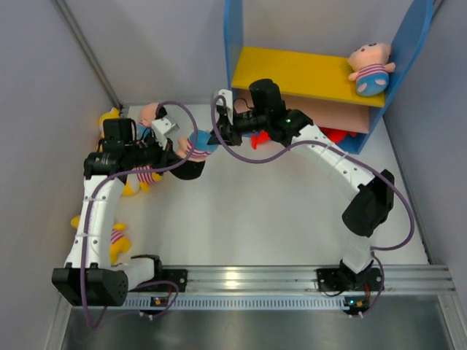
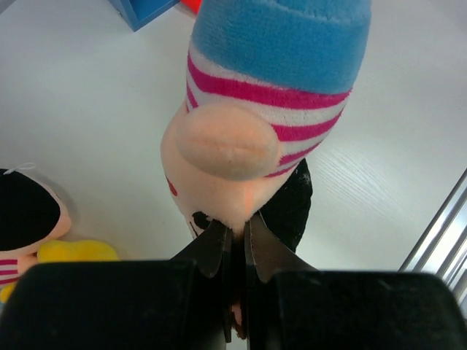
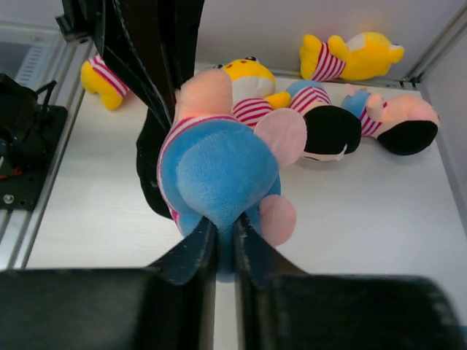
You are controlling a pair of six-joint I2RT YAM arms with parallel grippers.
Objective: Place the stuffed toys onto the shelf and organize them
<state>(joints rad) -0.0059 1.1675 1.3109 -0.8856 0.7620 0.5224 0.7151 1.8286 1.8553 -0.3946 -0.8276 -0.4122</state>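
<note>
Hanging over the table [image 1: 255,219] in the top view, one held boy doll [image 1: 197,144] is gripped at both ends: left gripper [image 1: 179,151] on the head end, right gripper [image 1: 214,137] on the blue shorts end, just left of the shelf [image 1: 233,44]. A second boy doll [image 1: 371,69] lies on the yellow board [image 1: 292,73] against the right blue panel. A red shark [image 1: 336,135] sits under the pinkish board [image 1: 336,113]. Yellow figures [image 1: 133,184] and a loose boy doll [image 1: 149,113] lie at far left. Left wrist view: left gripper [image 2: 233,237] fingers nearly together, pinching the held boy doll [image 2: 255,109] at the face, shorts pointing away. Right wrist view: right gripper [image 3: 225,237] pinched tight on the shorts of the held boy doll [image 3: 219,168]; behind it, yellow figures [image 3: 350,55] and two loose boy dolls [image 3: 398,120] lie on the table.
</note>
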